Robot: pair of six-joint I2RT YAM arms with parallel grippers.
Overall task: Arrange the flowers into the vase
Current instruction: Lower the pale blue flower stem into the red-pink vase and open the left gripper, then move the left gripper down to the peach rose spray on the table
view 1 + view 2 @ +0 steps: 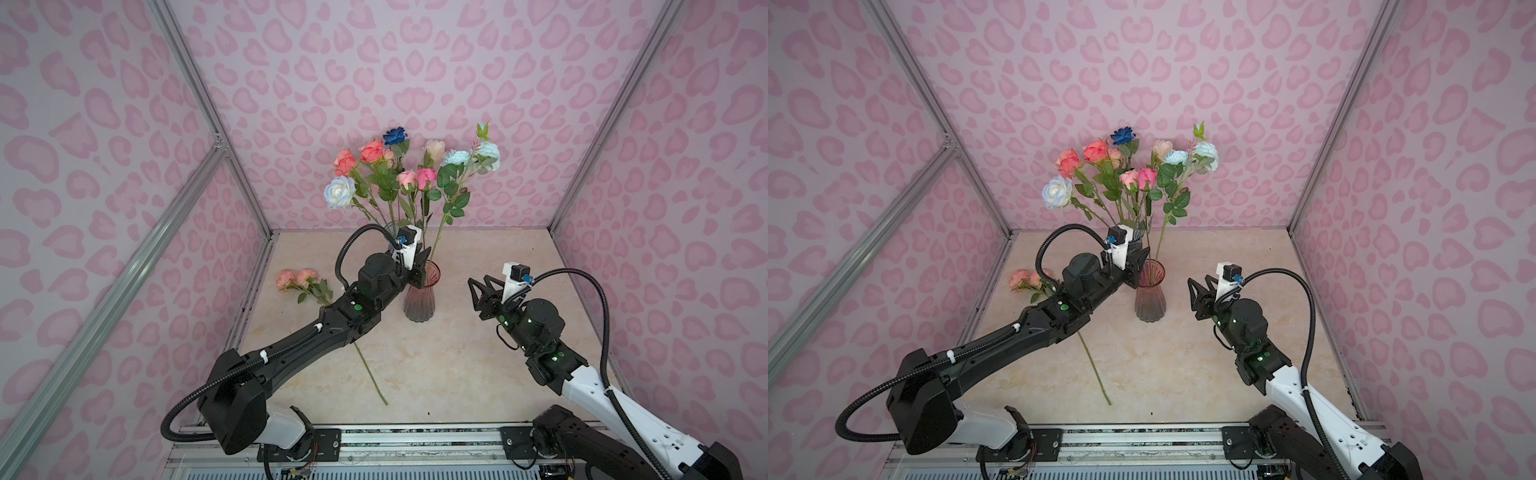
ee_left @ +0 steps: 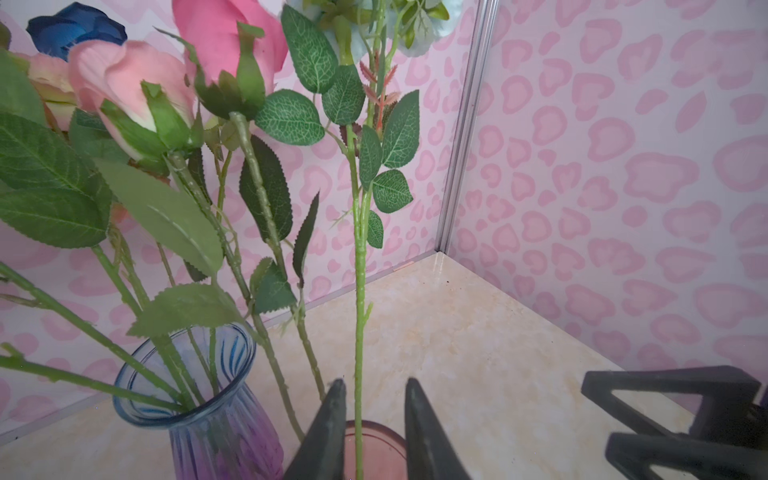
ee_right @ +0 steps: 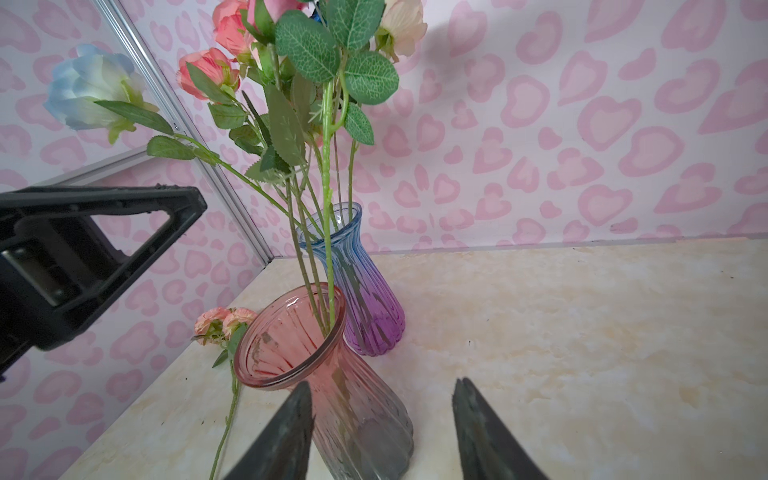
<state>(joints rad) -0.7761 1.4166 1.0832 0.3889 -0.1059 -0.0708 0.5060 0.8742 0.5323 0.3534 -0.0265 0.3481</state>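
Pale blue rose (image 1: 488, 154) in pink vase (image 1: 419, 303)

On table (image 1: 457, 374), front vase (image 1: 419, 305) at centre, rear vase (image 3: 365, 299) just behind it, flowers (image 1: 426, 178) standing in both, loose flower (image 1: 305, 279) lying left of them.

Marbled table (image 1: 498, 374), pink vase (image 1: 419, 303), blue-purple vase (image 3: 370, 307), loose flower (image 1: 307, 286) — lying flat

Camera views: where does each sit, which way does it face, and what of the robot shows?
Top views: high over the front rail, looking down toward the back wall; left arm, right arm, left gripper at the pink vase, right gripper apart.
Left wrist: above the pink vase, facing back-right; own open gripper straddles a stem; right gripper at the edge.
Right wrist: facing back-left; own open gripper, left gripper beside.
Shared: both wrist views show the blue-purple vase.
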